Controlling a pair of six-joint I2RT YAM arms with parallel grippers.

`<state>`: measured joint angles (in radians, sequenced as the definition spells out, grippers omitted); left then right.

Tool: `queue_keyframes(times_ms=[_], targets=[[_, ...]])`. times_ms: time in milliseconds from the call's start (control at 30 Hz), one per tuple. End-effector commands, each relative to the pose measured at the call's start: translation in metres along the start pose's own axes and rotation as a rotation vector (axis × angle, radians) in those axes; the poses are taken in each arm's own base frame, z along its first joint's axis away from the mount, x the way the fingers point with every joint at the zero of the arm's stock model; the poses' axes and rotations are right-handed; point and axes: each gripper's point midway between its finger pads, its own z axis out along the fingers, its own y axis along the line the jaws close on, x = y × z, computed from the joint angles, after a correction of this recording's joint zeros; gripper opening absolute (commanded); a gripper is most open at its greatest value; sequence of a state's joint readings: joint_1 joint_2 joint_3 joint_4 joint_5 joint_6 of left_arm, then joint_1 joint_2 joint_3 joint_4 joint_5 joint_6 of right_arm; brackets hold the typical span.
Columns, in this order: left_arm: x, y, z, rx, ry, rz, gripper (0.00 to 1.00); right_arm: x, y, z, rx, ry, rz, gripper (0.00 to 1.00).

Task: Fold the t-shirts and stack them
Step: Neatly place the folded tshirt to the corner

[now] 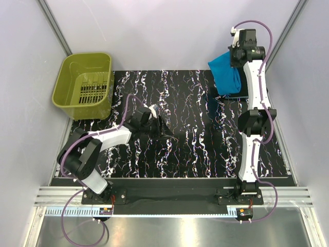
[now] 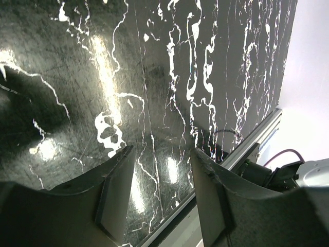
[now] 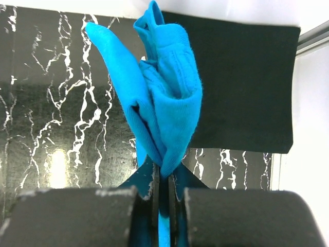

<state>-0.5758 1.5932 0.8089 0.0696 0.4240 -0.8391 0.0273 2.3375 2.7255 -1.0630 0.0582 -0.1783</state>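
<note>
Stacking step, looks like: right claw point(image 3: 163, 177) is pinched tight on the bunched turquoise t-shirt point(image 3: 164, 98), dangling at 1 o'clock by the black t-shirt point(image 3: 247, 87) lying flat on the table point(image 1: 180, 103), left claw point(image 2: 159, 175) half-open and empty, so next it probably needs lowering squarely on top.

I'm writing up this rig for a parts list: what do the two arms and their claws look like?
Both the left arm and right arm have white links between bulky black joints, with purple cables looping along them. The left claw and right claw have dark, tapered fingers.
</note>
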Motion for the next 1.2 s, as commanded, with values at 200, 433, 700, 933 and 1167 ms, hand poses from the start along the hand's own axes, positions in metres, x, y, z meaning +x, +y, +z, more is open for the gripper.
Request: queue_keyframes(times_ms=[200, 433, 700, 933, 1167], targets=[[-0.019, -0.023, 0.004, 0.075, -0.012, 0.026, 0.52, -0.021, -0.031, 0.003, 0.044, -0.093, 0.037, 0.0], [-0.017, -0.021, 0.009, 0.078, 0.013, 0.013, 0.51, -0.011, -0.047, 0.02, 0.066, -0.075, 0.058, 0.0], [-0.014, -0.025, 0.007, 0.105, 0.031, 0.012, 0.52, -0.011, -0.069, 0.041, 0.093, -0.103, 0.048, 0.0], [-0.02, -0.036, 0.001, 0.139, 0.009, 0.028, 0.52, -0.002, -0.08, 0.064, 0.107, -0.102, 0.043, 0.0], [-0.021, -0.041, 0.0, 0.151, 0.013, 0.029, 0.52, -0.001, -0.098, 0.087, 0.158, -0.137, 0.047, 0.0]])
